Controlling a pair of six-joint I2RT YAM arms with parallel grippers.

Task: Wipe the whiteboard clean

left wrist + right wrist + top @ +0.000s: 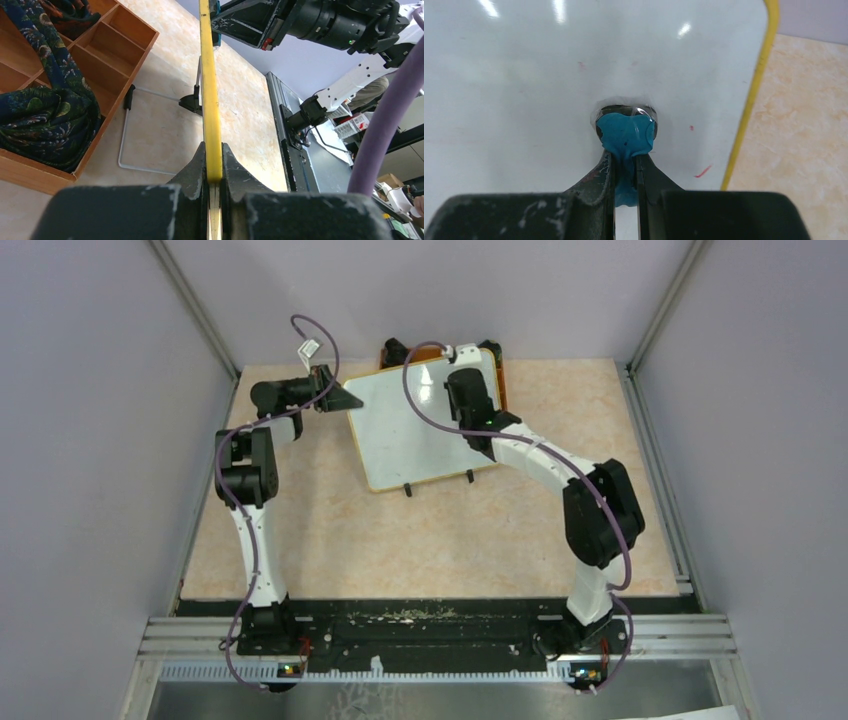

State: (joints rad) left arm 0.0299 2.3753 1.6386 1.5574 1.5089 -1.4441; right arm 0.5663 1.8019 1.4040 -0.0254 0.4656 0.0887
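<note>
- Whiteboard (415, 430), a large white rectangle with a thin yellow frame: my right jaws pinch a soft blue wad (625, 132) against its face.
- A short red streak (703, 171) lies right of the wad, beside the frame; I'd sweep there.
- My left jaws clamp its left edge over the beige desk (400, 540).

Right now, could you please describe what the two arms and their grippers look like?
The left arm and right arm have white links with bulky black joint housings; a purple cable loops along each. The left gripper and right gripper are black, with tapered fingers and scuffed, white-flecked bodies.
</note>
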